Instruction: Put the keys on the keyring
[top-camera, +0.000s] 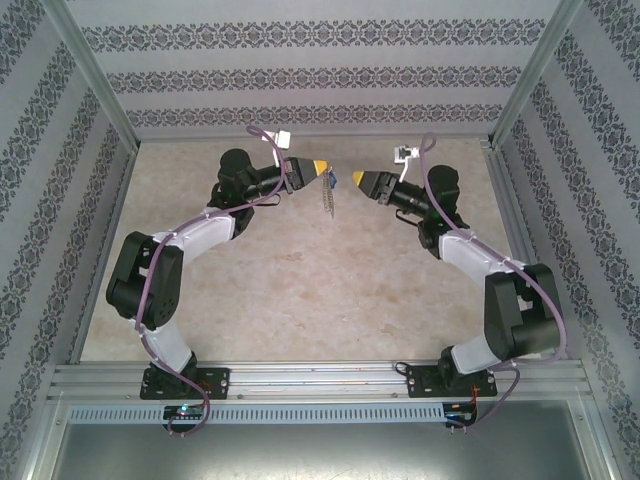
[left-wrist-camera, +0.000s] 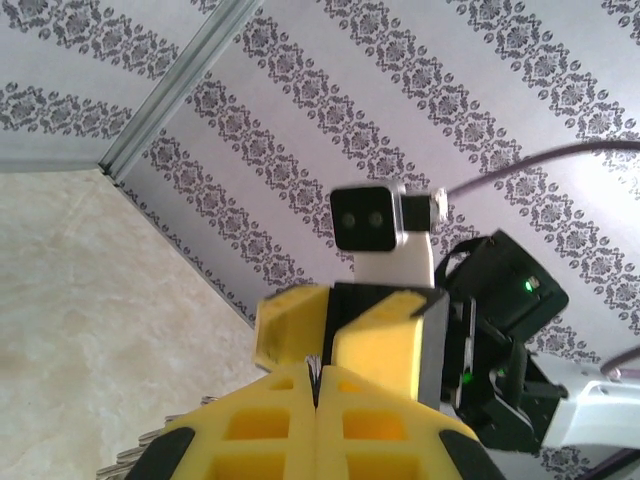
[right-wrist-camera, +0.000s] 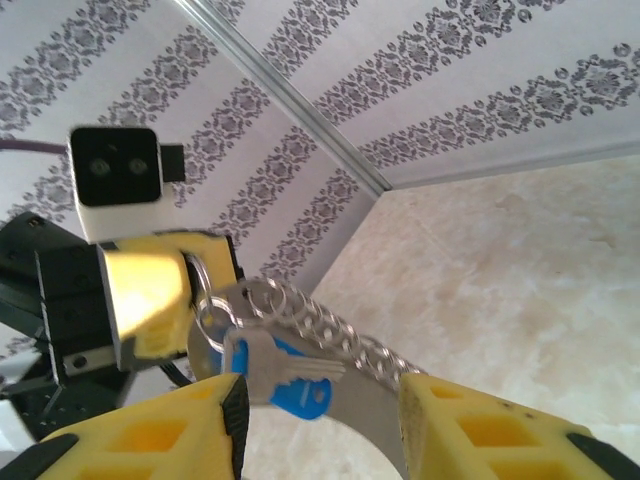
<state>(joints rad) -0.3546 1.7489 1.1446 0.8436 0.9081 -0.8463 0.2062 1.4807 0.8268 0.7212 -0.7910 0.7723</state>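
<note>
Nearest the right wrist camera, the right gripper (right-wrist-camera: 320, 415) is partly open and holds nothing, with a yellow finger on either side of the keys (right-wrist-camera: 285, 375) (silver key, blue tag). The keys lie against the grey keyring (right-wrist-camera: 365, 415), and its chain (right-wrist-camera: 320, 325) drapes just behind. Beyond them, the left gripper (right-wrist-camera: 190, 290) is clamped tight on the keyring, holding it above the table (right-wrist-camera: 520, 270).

We see a beige marbled table (top-camera: 300, 290) enclosed by walls (top-camera: 300, 80) of grey-striped floral wallpaper, with aluminium posts (top-camera: 90, 70) in the corners and an aluminium rail (top-camera: 320, 378) along its near edge.
</note>
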